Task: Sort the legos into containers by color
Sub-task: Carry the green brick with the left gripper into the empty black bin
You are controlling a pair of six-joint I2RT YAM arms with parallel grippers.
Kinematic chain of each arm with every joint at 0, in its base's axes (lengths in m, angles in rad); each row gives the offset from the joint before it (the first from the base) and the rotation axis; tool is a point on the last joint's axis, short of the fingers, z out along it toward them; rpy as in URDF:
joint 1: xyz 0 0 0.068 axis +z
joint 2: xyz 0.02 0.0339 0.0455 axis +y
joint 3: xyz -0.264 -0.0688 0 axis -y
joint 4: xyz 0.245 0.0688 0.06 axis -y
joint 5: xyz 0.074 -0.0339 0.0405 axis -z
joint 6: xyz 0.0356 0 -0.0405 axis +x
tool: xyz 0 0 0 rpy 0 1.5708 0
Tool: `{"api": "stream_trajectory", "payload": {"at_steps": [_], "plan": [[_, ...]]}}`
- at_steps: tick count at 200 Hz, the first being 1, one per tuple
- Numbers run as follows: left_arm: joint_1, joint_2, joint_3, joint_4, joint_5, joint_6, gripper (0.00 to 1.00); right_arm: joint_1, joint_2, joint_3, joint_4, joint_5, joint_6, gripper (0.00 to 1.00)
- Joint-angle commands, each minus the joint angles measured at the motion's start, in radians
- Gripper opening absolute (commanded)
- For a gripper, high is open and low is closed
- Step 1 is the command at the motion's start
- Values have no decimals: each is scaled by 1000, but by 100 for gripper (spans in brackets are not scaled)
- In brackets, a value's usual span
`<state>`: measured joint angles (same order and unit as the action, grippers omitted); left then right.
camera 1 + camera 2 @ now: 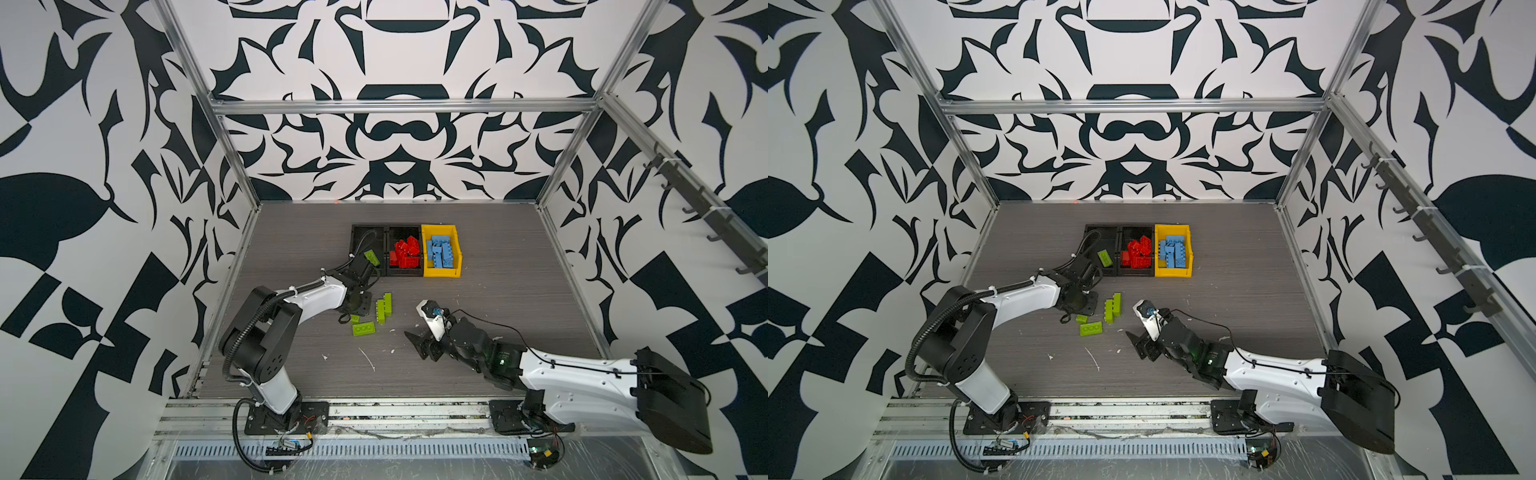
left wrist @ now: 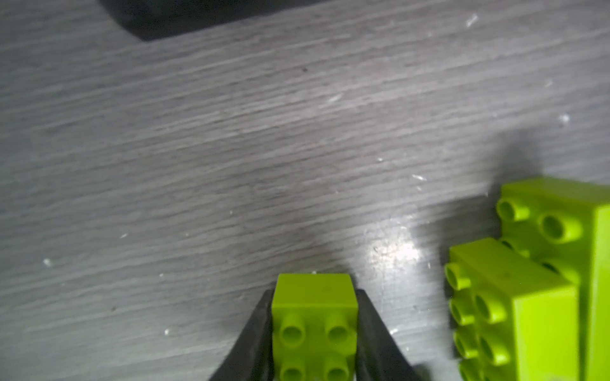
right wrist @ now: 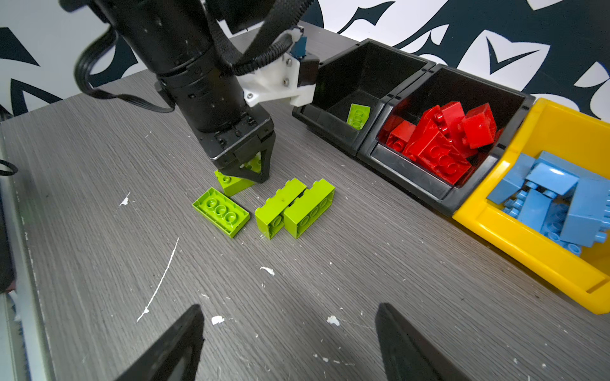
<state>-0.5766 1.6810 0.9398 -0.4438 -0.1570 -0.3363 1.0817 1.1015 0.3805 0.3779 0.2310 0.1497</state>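
Lower centre: left gripper (image 2: pixel 314 293) seemingly clamps smooth sides of a light, rigid small green brick (image 2: pixel 315 298); right gripper (image 3: pixel 288 306) gapes.

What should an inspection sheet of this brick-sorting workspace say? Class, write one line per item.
Surface: grey wood-grain tabletop, scratched.
Job's things: red bricks in middle black bin; blue bricks in yellow bin; one flat green brick in left black bin; upturned green brick and two side-lying green bricks loose on the table.
Clutter: white flecks.
Pincers: left pincer shut on small green brick, low at the table; right pincer open, empty.
Cables: black hose along left arm; thin black cable on right arm.
Surroundings: patterned walls, aluminium frame.
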Motion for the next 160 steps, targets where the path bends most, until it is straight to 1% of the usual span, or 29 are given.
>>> {"api": "stream_trajectory", "payload": {"at_steps": [1, 39, 76, 92, 101, 119, 160], "plan": [[-2, 30, 29, -39, -2, 6, 29, 0, 6, 45, 16, 2, -10, 84], [0, 22, 95, -81, -51, 42, 27, 0, 9, 42, 16, 1, -5, 84], [0, 32, 236, -99, -66, 88, 27, 0, 28, 42, 25, -7, 2, 84], [11, 70, 320, -96, -56, 109, 27, 1, 40, 44, 30, -14, 8, 84], [18, 97, 366, -87, -31, 135, 27, 0, 47, 44, 33, -15, 10, 84], [26, 154, 451, -78, -36, 146, 27, 1, 43, 37, 41, -9, 11, 84], [75, 252, 565, -47, -23, 152, 27, 1, -28, -17, 88, 26, 14, 84]]}}
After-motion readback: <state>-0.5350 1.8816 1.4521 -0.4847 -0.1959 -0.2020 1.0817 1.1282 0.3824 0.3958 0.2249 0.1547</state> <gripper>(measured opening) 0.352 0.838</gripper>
